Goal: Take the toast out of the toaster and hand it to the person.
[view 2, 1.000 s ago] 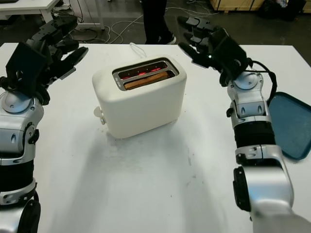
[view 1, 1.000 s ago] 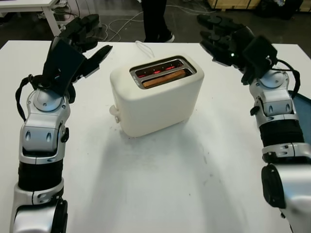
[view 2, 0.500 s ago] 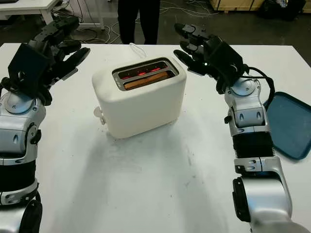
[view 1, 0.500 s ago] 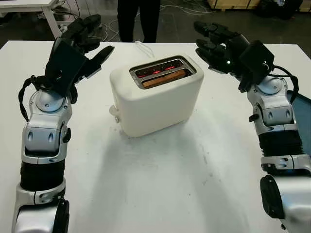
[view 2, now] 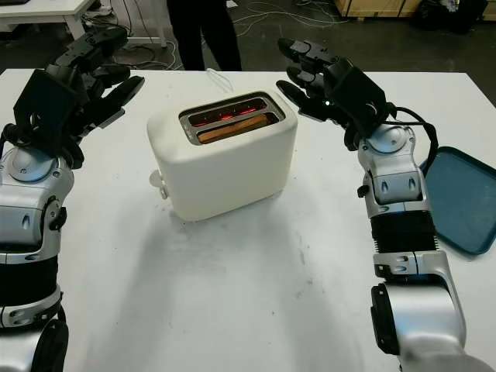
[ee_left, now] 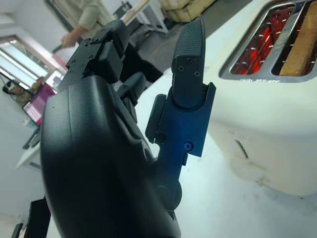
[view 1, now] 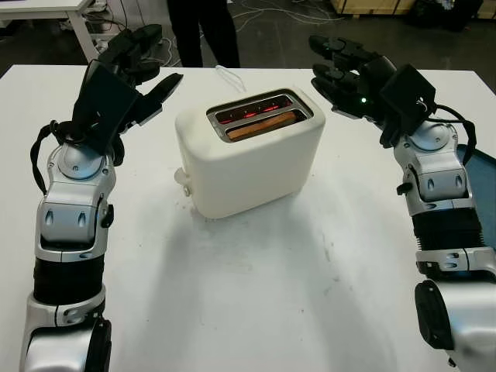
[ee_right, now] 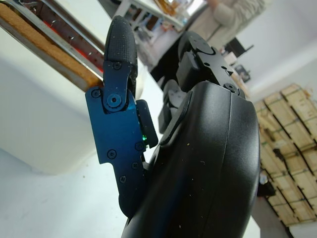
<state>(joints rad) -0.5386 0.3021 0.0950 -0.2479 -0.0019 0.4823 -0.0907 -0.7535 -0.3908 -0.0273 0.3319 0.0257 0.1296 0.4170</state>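
Person (view 1: 198, 31) shifted left beyond table edge; both empty hands, left hand (view 1: 136, 66) and right hand (view 1: 341, 70), flanking toaster (view 1: 248, 151).

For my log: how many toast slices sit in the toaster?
1. A toast slice sits in the toaster's near slot; the far slot glows red and looks empty.

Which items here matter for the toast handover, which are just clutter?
Job:
toaster, slots glowing red
toast, in the near slot
left hand, open, left of toaster
right hand, open, right of toaster
person, beyond the table

Lying about:
blue tray, right table edge
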